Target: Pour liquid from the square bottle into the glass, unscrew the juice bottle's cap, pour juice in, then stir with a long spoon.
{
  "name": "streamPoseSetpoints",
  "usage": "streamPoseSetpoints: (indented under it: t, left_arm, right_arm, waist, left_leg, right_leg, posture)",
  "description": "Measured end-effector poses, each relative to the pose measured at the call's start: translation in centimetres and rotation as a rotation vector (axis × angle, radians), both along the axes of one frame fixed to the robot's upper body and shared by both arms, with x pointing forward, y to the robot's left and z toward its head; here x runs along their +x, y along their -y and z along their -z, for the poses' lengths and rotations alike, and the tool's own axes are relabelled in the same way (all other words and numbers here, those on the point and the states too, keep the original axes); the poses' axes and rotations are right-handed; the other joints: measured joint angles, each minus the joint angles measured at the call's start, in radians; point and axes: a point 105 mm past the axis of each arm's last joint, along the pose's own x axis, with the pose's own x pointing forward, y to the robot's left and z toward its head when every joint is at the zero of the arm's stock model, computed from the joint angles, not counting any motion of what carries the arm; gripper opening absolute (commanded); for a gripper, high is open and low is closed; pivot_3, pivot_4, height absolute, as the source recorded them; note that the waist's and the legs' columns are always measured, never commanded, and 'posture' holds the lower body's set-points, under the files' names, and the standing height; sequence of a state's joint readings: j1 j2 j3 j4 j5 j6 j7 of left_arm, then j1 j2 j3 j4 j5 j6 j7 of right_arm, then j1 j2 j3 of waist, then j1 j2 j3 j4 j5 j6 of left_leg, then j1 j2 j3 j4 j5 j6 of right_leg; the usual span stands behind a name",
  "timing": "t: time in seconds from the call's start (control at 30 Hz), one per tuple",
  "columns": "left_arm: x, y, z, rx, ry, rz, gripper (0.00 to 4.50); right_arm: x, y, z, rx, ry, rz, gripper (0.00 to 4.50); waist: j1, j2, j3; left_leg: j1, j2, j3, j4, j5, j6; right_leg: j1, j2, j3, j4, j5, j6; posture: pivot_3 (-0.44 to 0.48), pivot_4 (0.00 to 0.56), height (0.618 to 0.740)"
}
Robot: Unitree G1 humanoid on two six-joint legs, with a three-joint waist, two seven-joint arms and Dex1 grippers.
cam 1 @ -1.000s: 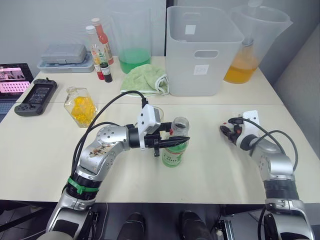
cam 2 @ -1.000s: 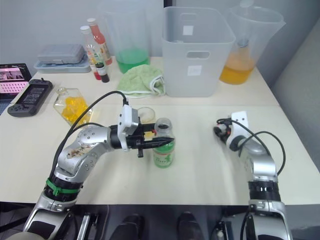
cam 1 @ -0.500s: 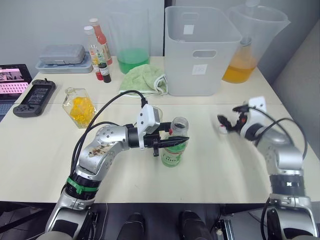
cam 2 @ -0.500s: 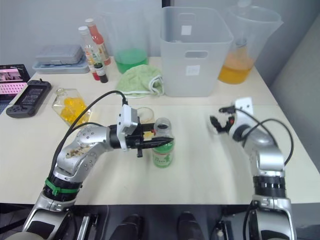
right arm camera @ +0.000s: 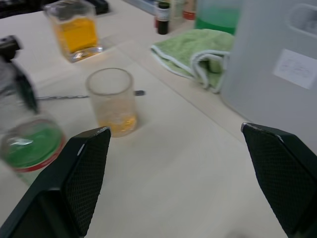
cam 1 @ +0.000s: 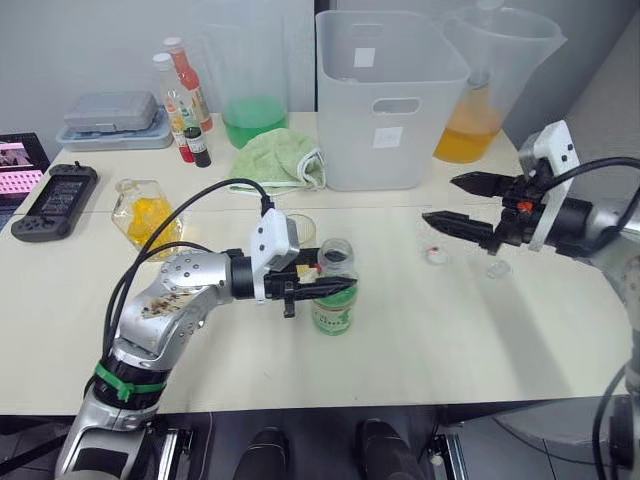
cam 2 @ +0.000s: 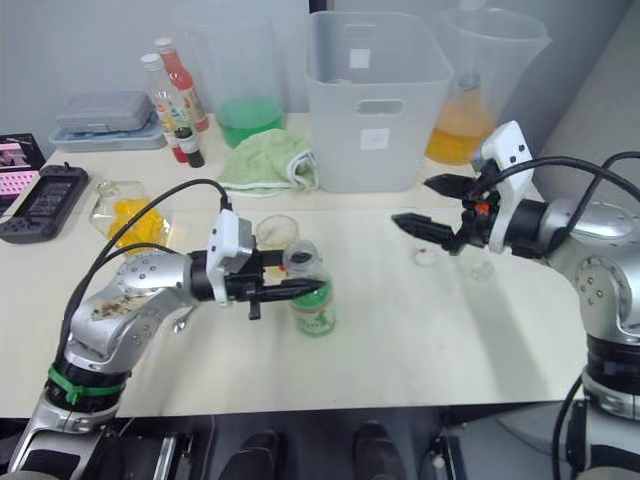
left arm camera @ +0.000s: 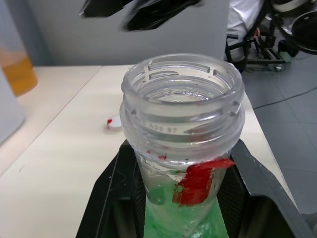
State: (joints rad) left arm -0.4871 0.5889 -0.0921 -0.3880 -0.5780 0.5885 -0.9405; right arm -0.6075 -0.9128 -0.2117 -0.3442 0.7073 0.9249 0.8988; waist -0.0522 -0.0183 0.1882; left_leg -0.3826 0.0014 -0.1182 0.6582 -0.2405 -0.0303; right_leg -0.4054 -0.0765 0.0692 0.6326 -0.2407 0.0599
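Note:
The juice bottle (cam 1: 335, 300) stands upright at mid-table with green liquid in its lower part and its mouth (left arm camera: 182, 94) uncapped. My left gripper (cam 1: 325, 288) is shut on the bottle just under the neck. The juice bottle's cap (cam 1: 437, 255) lies on the table to the right of it. Above the cap hangs my right gripper (cam 1: 440, 200), wide open and holding nothing. The glass (right arm camera: 111, 101) stands just behind the bottle with a little yellow liquid at its bottom. The long spoon (right arm camera: 64, 97) lies flat to the left of the glass. The square bottle (cam 1: 143, 210) of yellow liquid stands at the left.
A large white bin (cam 1: 390, 100) stands at the back, with a pitcher of orange liquid (cam 1: 495, 90) to its right. To its left are a pitcher of green liquid (cam 1: 255, 85) and a green cloth (cam 1: 280, 160). Sauce bottles (cam 1: 180, 95) and a game controller (cam 1: 50, 200) are at the far left.
My right gripper has risen from table level and now hangs wide open above the table, where the cap lies bare. The left gripper and bottle have stayed put. The camera has shifted.

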Motion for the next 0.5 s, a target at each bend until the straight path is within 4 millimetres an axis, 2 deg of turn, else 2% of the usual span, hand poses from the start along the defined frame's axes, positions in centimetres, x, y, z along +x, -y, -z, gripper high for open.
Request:
streamPoseSetpoints:
  t: [0.17,0.3,0.4,0.5]
  left_arm:
    - [-0.2,-1.7,-0.6,-0.041,-0.069,-0.084,1.52]
    - [-0.8,-3.0,-2.3,-0.083,-0.067,-0.129,1.52]
    - [-1.0,-5.0,-3.2,-0.079,-0.057,-0.194,1.52]
    - [-1.0,-7.0,-2.9,-0.047,-0.062,-0.265,1.52]
  right_arm:
    - [-0.8,-1.0,0.3,0.017,-0.031,-0.078,4.48]
    - [-0.5,-1.9,1.3,0.031,-0.066,-0.123,4.48]
    - [-0.5,-2.7,1.5,0.019,-0.071,-0.16,4.48]
    - [-0.8,-3.5,0.9,0.03,-0.056,-0.206,4.48]
  waist:
    - [0.008,0.0,0.0]
    - [0.009,-0.001,0.001]
    - [0.007,-0.001,0.001]
    - [0.007,-0.001,0.001]
  left_leg:
    - [-0.001,0.0,0.0,0.001,0.0,0.0]
    - [-0.002,-0.001,0.0,0.001,0.0,0.0]
    - [-0.002,-0.001,0.0,0.001,0.0,0.0]
    - [-0.002,0.0,0.0,0.0,0.0,0.0]
  right_leg:
    - [0.0,-0.001,0.0,0.0,0.0,0.0]
    - [-0.001,-0.001,0.0,0.0,0.0,0.0]
    - [-0.002,-0.001,0.0,0.0,0.0,0.0]
    - [-0.002,0.0,0.0,0.0,0.0,0.0]
  posture:
    - [0.0,0.15,0.74]
    - [0.0,0.15,0.74]
    - [0.0,0.15,0.74]
    - [0.0,0.15,0.74]
